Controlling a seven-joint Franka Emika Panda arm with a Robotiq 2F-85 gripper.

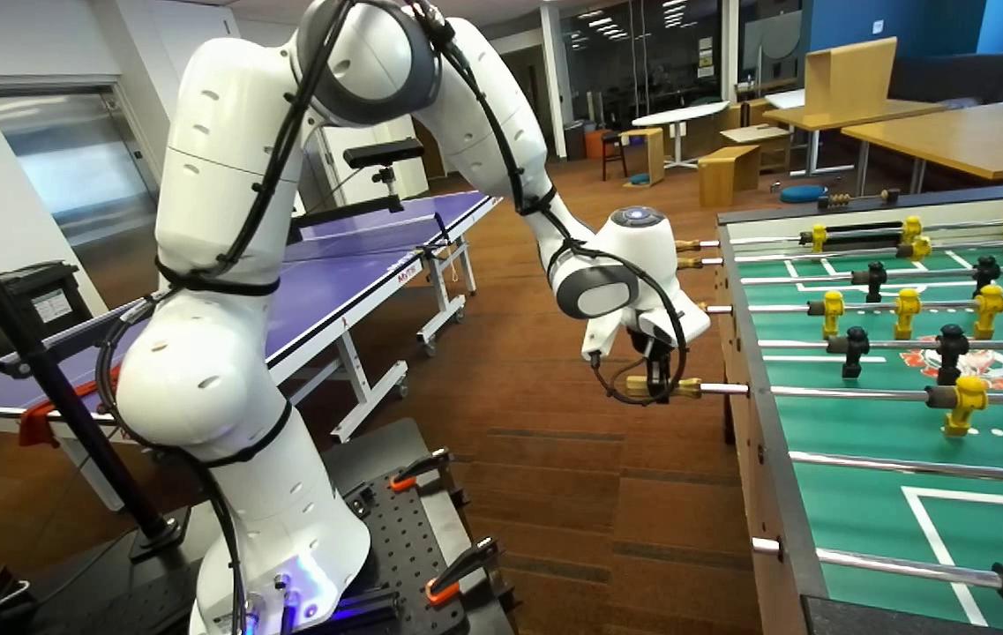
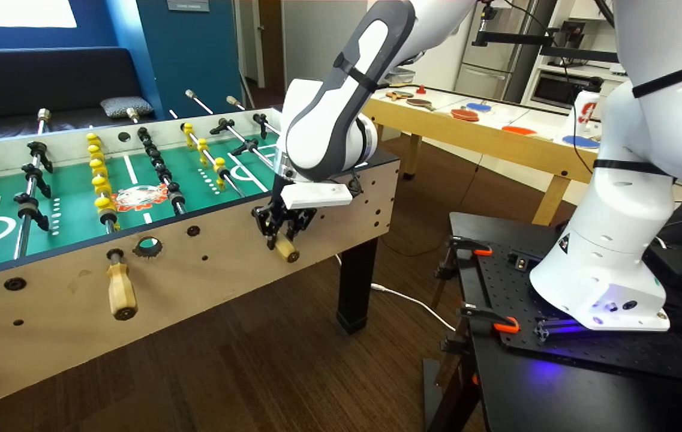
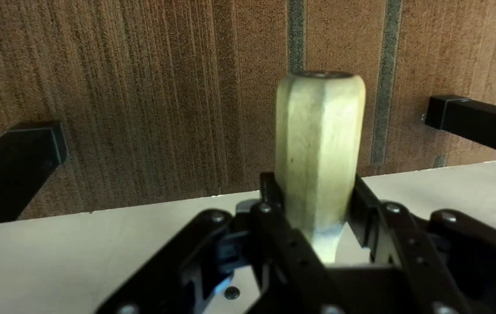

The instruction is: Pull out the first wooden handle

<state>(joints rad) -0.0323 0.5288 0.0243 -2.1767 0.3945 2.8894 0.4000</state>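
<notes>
Beside foosball table (image 2: 227, 264), gripper (image 3: 313, 194) pinching wooden handle (image 3: 319, 144), yellow players (image 1: 966, 401) only in exterior views

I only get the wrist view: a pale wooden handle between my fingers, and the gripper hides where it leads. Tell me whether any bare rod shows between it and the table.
Observer: It does. In an exterior view, a stretch of shiny metal rod shows between the wooden handle and the side wall.

Operator: Good. Now tell me whether any neighbouring handle sticks out on this side.

Observer: Yes. In an exterior view, another handle juts from the same wall, farther left in that picture and well apart from the gripper.
</notes>
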